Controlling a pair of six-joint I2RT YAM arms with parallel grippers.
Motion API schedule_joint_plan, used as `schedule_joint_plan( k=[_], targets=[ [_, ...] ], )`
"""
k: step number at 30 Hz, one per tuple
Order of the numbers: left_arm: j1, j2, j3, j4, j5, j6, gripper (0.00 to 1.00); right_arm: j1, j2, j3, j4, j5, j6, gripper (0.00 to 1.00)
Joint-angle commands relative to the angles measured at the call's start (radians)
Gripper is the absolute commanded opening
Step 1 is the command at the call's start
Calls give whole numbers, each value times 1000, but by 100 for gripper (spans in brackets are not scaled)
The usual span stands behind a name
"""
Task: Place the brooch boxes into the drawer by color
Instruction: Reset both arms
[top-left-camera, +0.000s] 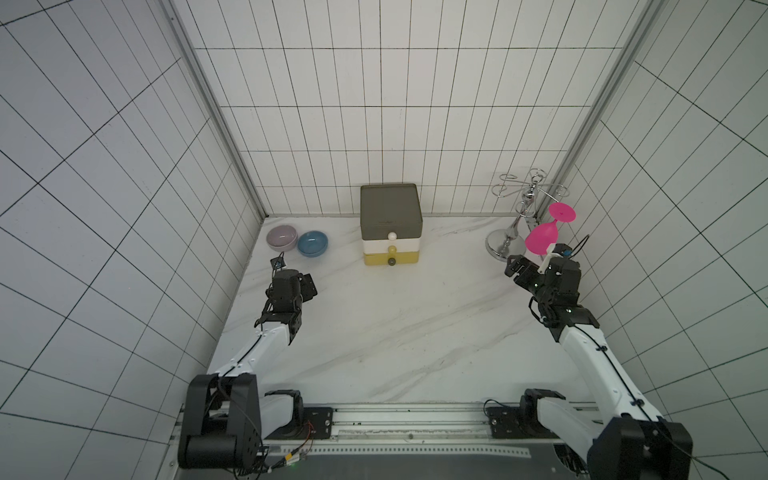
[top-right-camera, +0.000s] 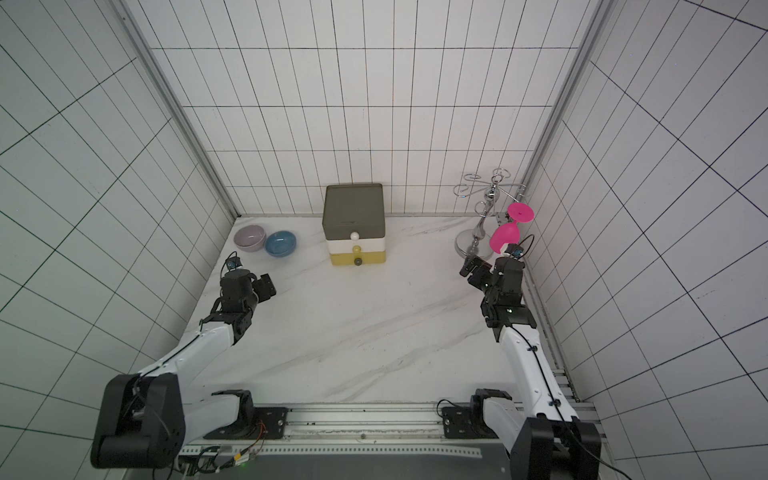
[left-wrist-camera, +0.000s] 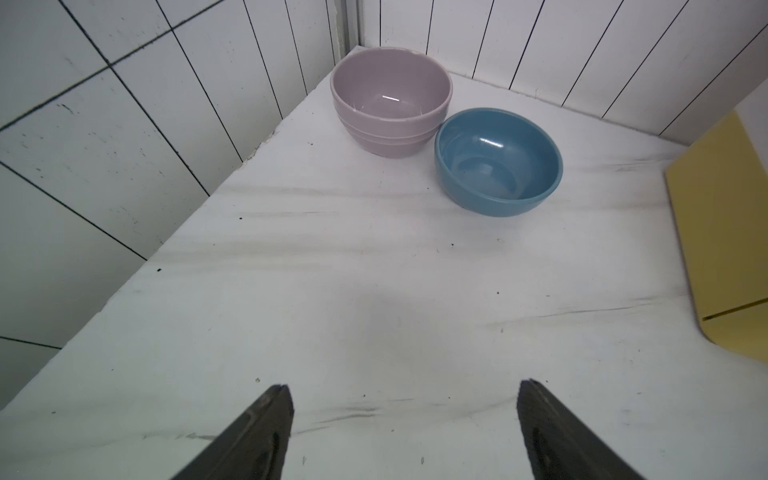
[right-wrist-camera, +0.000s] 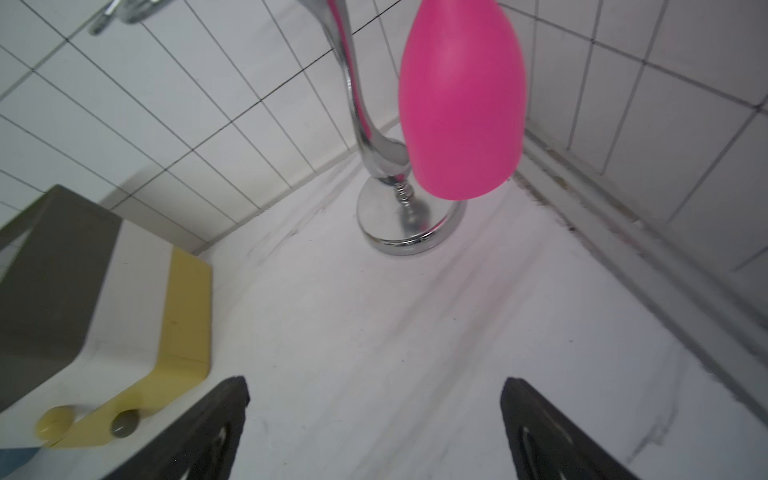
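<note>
Two grippers, jaws spread wide, nothing held: left gripper (left-wrist-camera: 403, 415) above marble table (top-left-camera: 395, 332), drawer (top-left-camera: 390, 224) at its 2 o'clock, tiers shut; right gripper (right-wrist-camera: 374, 415), drawer at its 10 o'clock; both well apart from it. Table's 10 o'clock corner: lilac bowl (top-left-camera: 281, 237), blue bowl (top-left-camera: 312, 243), side by side. Table's 2 o'clock corner: chrome rack (top-left-camera: 498, 246) with pink goblet (top-left-camera: 540, 239), near right gripper. Open marble from drawer front to 6 o'clock edge.
</note>
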Motion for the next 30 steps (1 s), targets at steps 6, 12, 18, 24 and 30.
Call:
schedule_joint_plan(
  k=[6,12,18,24,30],
  targets=[
    [4,192,-55,536,-75,48,91,-61,102,-180,358,168,-263,99],
    [-4,256,-108,694,-23,85,92,-63,348,-276,761,74,-296,99],
    [-4,252,-82,635,-6,87,98,-61,527,-345,1040,26,-318,99],
    [-14,257,-73,625,-24,97,98,-47,521,-244,838,18,-339,99],
    [-27,258,-69,620,-43,107,98,-35,529,-247,858,39,-348,99]
  ],
)
